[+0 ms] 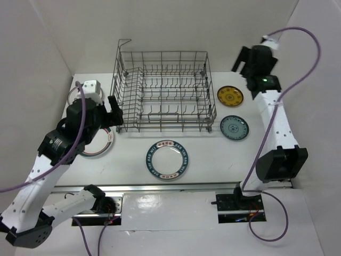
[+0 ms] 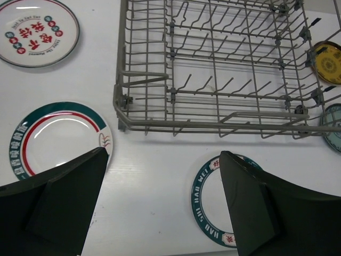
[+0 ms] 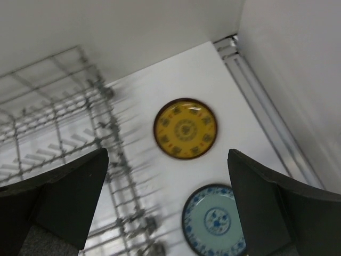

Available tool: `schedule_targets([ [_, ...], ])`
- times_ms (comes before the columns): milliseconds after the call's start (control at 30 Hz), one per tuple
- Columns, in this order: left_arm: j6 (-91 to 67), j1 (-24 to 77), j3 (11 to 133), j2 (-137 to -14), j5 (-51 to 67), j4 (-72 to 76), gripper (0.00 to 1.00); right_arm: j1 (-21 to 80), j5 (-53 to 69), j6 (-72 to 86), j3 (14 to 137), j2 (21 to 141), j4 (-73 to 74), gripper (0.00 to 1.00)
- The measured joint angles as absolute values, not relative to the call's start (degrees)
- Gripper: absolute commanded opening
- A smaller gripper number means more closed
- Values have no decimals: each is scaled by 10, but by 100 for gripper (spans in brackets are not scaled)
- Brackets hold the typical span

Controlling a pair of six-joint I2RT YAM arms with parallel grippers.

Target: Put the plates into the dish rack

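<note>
White table [image 1: 213, 160], plain white walls [image 1: 80, 32], metal rail [image 1: 176, 188] along near edge

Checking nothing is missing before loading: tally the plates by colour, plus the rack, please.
yellow plate: 1
teal-blue patterned plate: 1
white plate with dark blue lettered rim: 1
white plate with teal rim: 1
white plate with red marks: 1
grey wire dish rack: 1
Total: 6, five plates and one rack

The blue-rimmed plate [image 2: 205, 198] carries "HAO SHI HAO WEI" on its rim; the red-marked plate [image 2: 38, 32] shows red Chinese characters.
</note>
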State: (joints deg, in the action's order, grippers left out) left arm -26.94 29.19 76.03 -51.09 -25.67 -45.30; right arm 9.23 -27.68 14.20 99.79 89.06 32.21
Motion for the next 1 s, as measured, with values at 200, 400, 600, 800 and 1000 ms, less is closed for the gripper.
schedule_targets([
  [200, -270, 281, 789, -590, -200, -410, 100, -132, -62, 165, 878, 884, 226, 100],
  [400, -269, 222, 808, -633, -101, -359, 100, -137, 67, 174, 801, 920, 126, 100],
  [600, -257, 164, 771, -612, -28, -328, 100, -138, 130, 177, 757, 962, 61, 94],
  [800, -253, 164, 749, -581, 8, -316, 100, -140, 125, 174, 744, 1009, 19, 92],
  [1000, -253, 164, 745, -565, 23, -310, 100, -140, 94, 168, 735, 1051, -14, 88],
])
